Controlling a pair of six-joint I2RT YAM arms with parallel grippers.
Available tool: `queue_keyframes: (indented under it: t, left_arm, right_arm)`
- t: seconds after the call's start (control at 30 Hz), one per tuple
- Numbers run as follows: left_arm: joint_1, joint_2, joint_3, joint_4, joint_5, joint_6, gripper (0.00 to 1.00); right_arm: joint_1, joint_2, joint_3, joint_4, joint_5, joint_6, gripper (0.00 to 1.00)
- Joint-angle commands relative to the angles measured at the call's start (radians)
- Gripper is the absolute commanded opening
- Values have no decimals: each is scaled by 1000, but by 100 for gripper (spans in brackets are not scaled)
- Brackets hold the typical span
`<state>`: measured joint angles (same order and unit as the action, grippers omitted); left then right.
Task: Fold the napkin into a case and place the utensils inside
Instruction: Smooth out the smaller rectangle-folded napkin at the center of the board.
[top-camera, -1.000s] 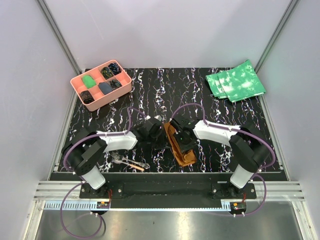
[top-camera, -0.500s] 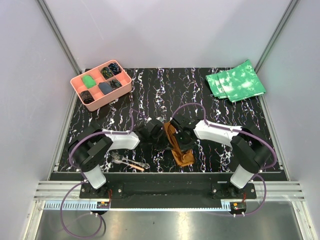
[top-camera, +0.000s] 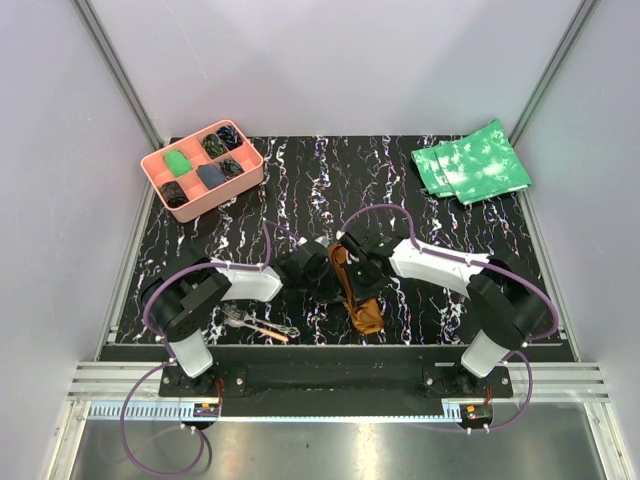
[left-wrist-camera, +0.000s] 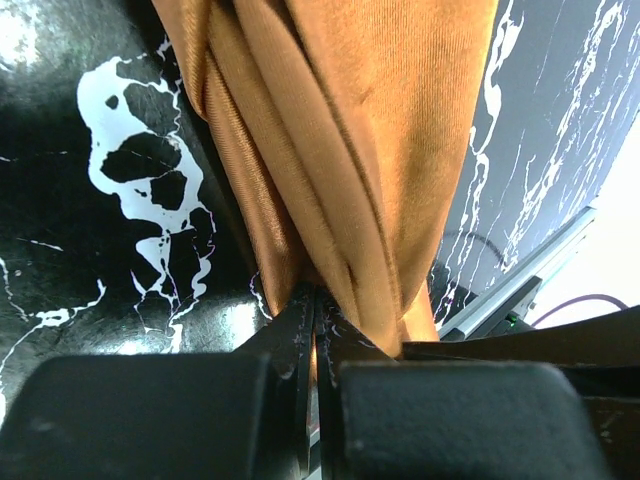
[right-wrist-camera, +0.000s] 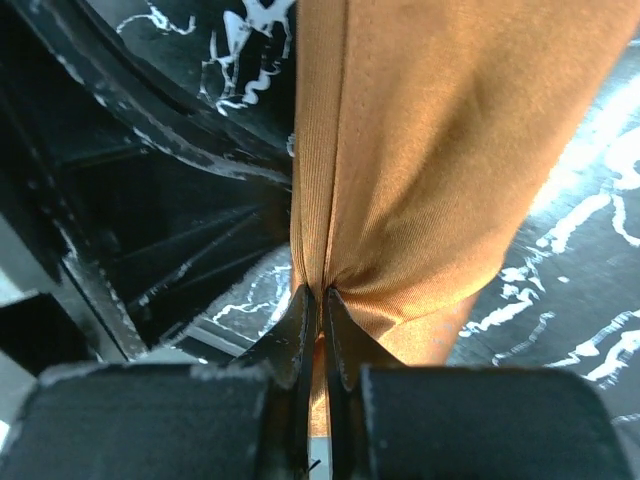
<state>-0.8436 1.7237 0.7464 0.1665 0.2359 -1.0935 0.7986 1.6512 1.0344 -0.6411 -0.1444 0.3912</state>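
Cloth of plain rust-brown, the napkin (top-camera: 362, 305) lay bunched into a narrow slanting strip near the front middle of the worktop (top-camera: 300, 180), its far end between the two wrists. In the left wrist view the napkin (left-wrist-camera: 350, 150) showed several overlapping folds with a slight sheen; in the right wrist view the napkin (right-wrist-camera: 440, 150) looked smoother, with one long crease running up it. The left jaws were pressed together on a gathered edge of the napkin, and the right jaws pinched another fold of it, nearly shut.

The strip's near end lay close to the worktop's front edge. Open marbled surface stretched behind and to the right. The fork (top-camera: 238, 318) and the slim piece with an orange-tan end (top-camera: 272, 331) lay near the front edge, left of the napkin, beside the left arm. A pink tray (top-camera: 205, 205) sat at the back left corner, green cloths (top-camera: 470, 162) at the back right.

From above, both wrists covered the pinched end, so whether it was raised could not be told. The tray's contents were too small to make out.
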Motion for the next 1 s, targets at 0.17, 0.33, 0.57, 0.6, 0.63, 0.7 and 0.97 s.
queue_keyframes:
  t: [0.17, 0.33, 0.57, 0.6, 0.63, 0.7, 0.97]
  left_arm:
    - [-6, -55, -38, -7, -43, 21, 0]
    - [1, -153, -35, -110, -112, 83, 2]
    - [87, -248, 2, -194, -96, 136, 8]
    - [96, -248, 2, -177, -87, 145, 8]
    - [116, -240, 7, -170, -55, 147, 9]
    - [132, -191, 42, -131, 0, 152, 8]
    - [126, -61, 120, -24, 65, 116, 7]
  right_arm:
    - [8, 62, -53, 124, -41, 43, 0]
    - [-4, 76, -83, 152, -44, 44, 1]
    - [-13, 59, -93, 161, -55, 37, 7]
    - [-13, 58, -93, 161, -58, 37, 9]
    - [-15, 53, -94, 161, -57, 38, 12]
    - [-16, 47, -97, 164, -57, 40, 14]
    - [-24, 45, -111, 179, -70, 46, 16]
